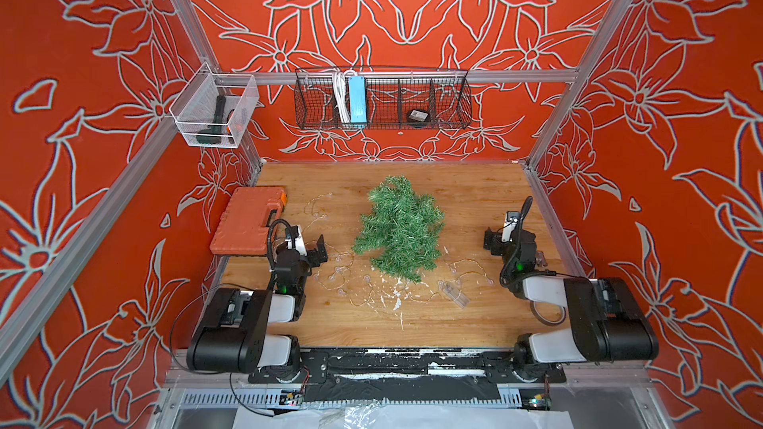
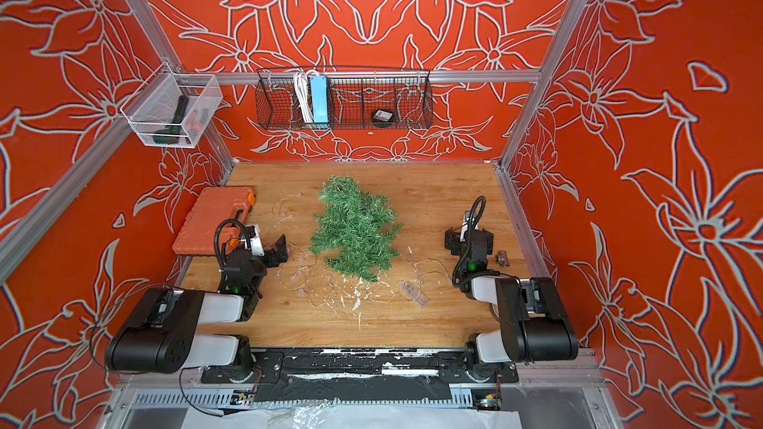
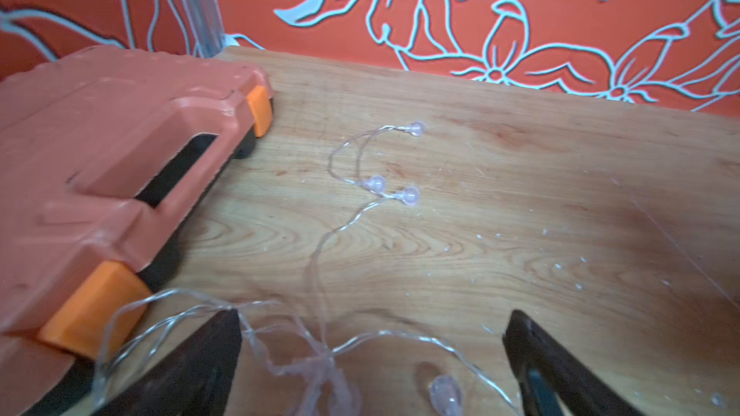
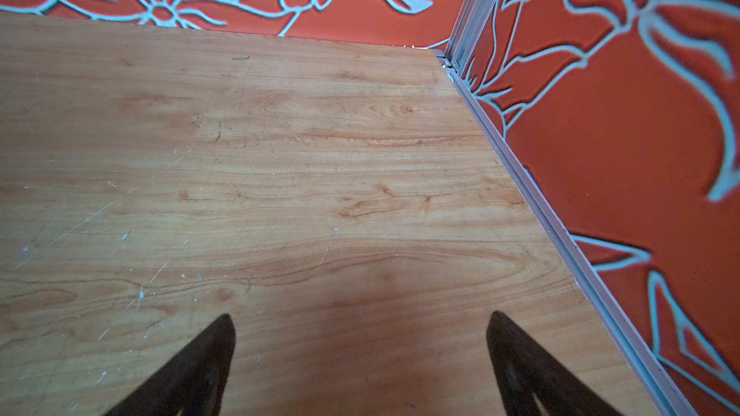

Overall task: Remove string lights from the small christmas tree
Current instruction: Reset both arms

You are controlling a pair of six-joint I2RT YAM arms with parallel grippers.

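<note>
Lights [image 3: 376, 184]: strewn on worktop [image 1: 475, 200] beside and before the lying tree [image 1: 398, 229], any snag under its foot unclear; left pincer [image 3: 372, 314] and right pincer [image 4: 360, 316] both released, empty; left best pinches the tangle beneath it, drawing slowly from the needles.

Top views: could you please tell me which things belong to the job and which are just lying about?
Job:
string lights
small christmas tree

Lying about:
orange tool case
blue power strip in the wire basket
mesh bin
</note>
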